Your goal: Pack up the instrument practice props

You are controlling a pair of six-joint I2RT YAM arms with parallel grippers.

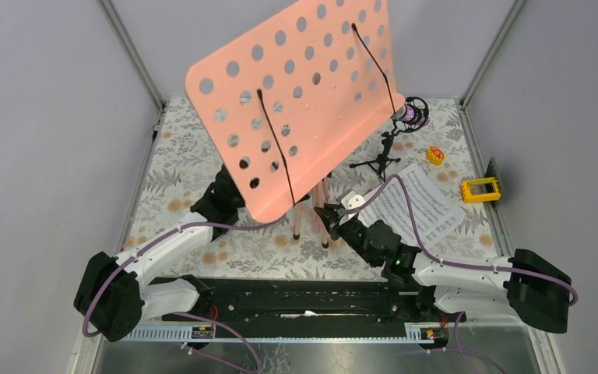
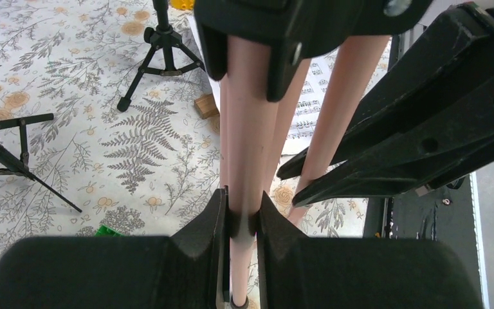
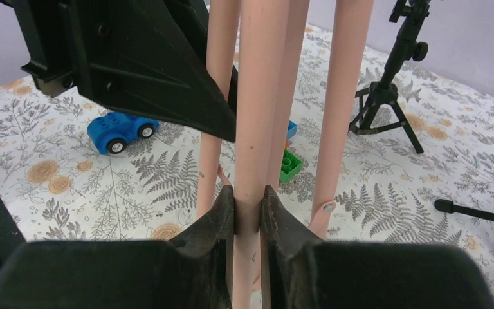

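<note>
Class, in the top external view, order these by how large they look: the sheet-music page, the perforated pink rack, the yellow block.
1. perforated pink rack, by far the largest, though it also stands nearer the camera
2. sheet-music page
3. yellow block

The salmon-pink perforated sheet-music rack [image 1: 296, 101] stands in the middle of the fern-patterned table [image 1: 179, 164] on its pink tripod legs [image 1: 300, 220]. To its right lies the white printed sheet-music page [image 1: 428, 206]. Behind the page stands the purple glitter microphone [image 1: 411, 114], and further right lies the yellow plastic frame block [image 1: 467, 192].
</note>
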